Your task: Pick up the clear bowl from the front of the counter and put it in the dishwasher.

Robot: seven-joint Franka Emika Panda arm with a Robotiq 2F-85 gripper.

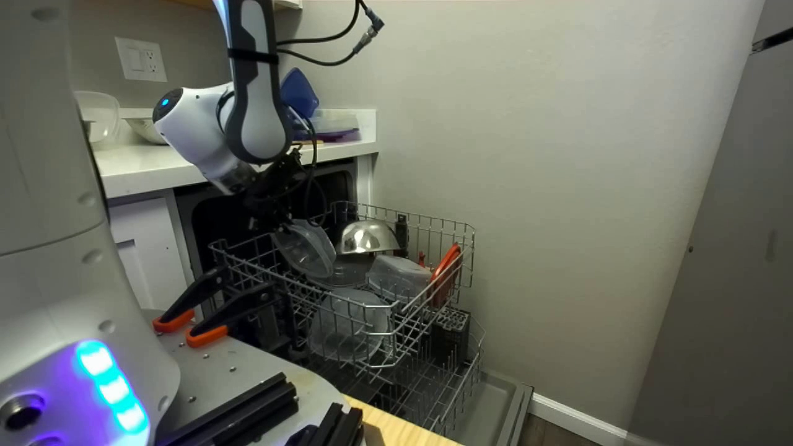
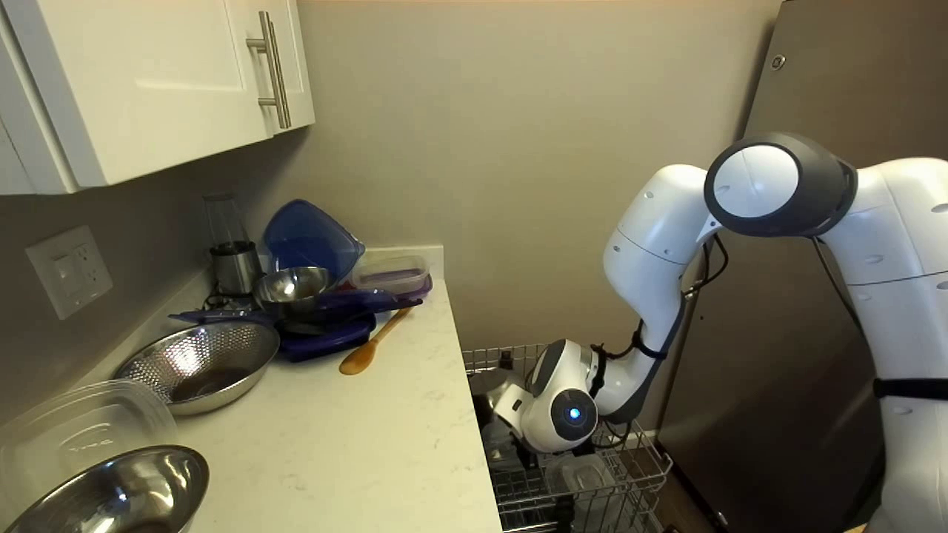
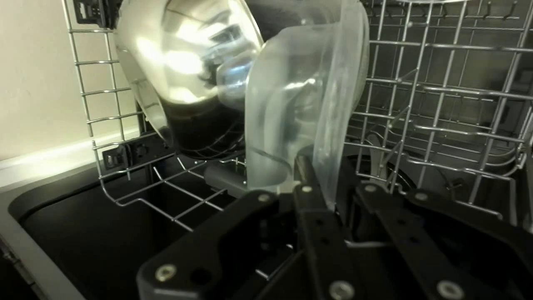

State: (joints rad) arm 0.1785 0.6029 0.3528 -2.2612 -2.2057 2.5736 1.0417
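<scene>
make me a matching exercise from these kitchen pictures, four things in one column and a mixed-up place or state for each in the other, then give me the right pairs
Things
1. Clear bowl
2. Wooden spoon
3. Steel bowl in the dishwasher rack
4. Switch plate

Places or states
A. Lying on the counter
B. Mounted on the wall
C. Pinched between the jaws
D. Upside down

Right pairs: 1-C, 2-A, 3-D, 4-B

The clear bowl (image 3: 287,112) looked like smooth, see-through plastic with glossy highlights; the steel bowl (image 3: 183,58) was mirror-bright metal. The fingers (image 3: 311,202) looked largely matt. The counter (image 2: 348,444) seemed smooth and stone-like, the spoon (image 2: 360,360) wooden, the colander (image 2: 185,359) perforated metal.
</scene>
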